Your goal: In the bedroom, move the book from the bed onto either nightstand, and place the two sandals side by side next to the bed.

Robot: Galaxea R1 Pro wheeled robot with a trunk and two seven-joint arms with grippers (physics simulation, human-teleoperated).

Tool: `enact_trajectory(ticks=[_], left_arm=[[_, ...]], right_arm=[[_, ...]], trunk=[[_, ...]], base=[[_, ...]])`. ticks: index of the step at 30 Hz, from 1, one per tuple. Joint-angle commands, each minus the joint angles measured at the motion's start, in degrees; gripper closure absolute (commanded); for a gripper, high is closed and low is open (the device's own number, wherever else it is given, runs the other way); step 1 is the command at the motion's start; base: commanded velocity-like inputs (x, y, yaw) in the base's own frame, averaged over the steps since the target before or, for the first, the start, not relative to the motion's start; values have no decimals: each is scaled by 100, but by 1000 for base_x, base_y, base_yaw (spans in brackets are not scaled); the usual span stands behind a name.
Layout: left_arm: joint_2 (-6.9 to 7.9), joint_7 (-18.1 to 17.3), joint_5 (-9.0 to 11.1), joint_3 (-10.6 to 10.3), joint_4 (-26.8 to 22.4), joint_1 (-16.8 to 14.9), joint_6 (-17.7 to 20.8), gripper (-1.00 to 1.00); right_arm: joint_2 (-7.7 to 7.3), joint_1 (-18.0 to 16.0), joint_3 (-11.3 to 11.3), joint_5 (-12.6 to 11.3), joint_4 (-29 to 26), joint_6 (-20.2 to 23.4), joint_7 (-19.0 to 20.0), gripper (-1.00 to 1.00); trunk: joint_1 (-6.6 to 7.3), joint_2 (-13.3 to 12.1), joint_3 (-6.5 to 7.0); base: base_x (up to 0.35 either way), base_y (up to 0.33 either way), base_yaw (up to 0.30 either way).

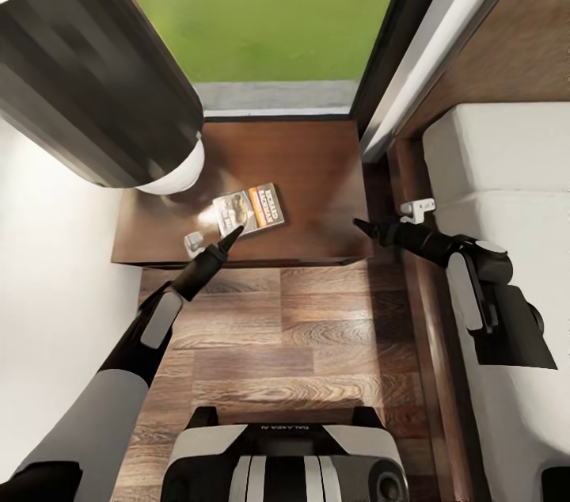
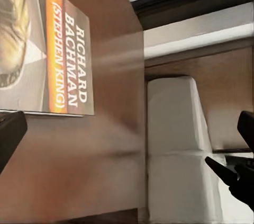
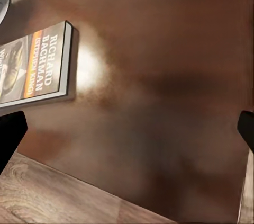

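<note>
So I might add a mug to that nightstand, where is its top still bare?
The nightstand's right half, from the book across to the bed-side edge, is bare wood. The left part is crowded: the book, the lamp overhead and the left gripper beside the book.

Bright, even simulator light with soft, smeared edges.
Strong daylight through the window (image 1: 261, 7), green beyond it flat and saturated. Pale glare patch on the nightstand (image 1: 317, 169) beside the book (image 1: 250, 209), repeated as a white hotspot in the right wrist view (image 3: 90, 68) next to the book (image 3: 37, 68). Faint shadows under the arms on the floor (image 1: 301, 344). Lamp (image 1: 87, 66) blocky and pixelated, heavily stretched at the corner. Wide-angle bending along the bed (image 1: 507, 169). Nightstand top (image 3: 174, 102) blurred and mottled up close; cover lettering (image 2: 79, 65) sharp.
</note>
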State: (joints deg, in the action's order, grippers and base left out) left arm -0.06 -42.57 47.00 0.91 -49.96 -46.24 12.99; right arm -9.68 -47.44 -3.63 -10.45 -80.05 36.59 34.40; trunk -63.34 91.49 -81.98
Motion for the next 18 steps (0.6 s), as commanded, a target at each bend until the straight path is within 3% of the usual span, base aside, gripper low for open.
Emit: enact_trajectory(ticks=[1, 6, 10, 12, 14, 18], left_arm=[[-1, 1, 36, -39, -20, -1, 61, -100], [-13, 366, -184, -341, -124, 0, 72, -100], [-23, 990, -401, -565, -296, 1, 78, -100], [-27, 1441, -513, -779, -435, 4, 84, -100], [-28, 1607, -545, -921, -478, 6, 86, -100], [-2, 2031, -589, -1476, -567, 9, 97, -100]], right_arm=[[-1, -2, -8, -22, -2, 39, -47, -100], [-8, -1, -46, 53, -2, 48, -507, -100], [-13, 4, -129, 82, 4, 63, -793, -100], [-42, 14, -168, 90, 5, 68, -877, -100], [-52, 19, -179, 92, 4, 71, -898, -100], [-69, 36, -234, 95, -1, 85, -926, -100]], trunk=[[22, -40, 17], [132, -241, 106], [220, -401, 178], [264, -481, 214], [308, -562, 250], [396, -722, 322]], base=[[0, 0, 0], [0, 0, 0], [0, 0, 0], [0, 0, 0], [0, 0, 0], [0, 0, 0]])
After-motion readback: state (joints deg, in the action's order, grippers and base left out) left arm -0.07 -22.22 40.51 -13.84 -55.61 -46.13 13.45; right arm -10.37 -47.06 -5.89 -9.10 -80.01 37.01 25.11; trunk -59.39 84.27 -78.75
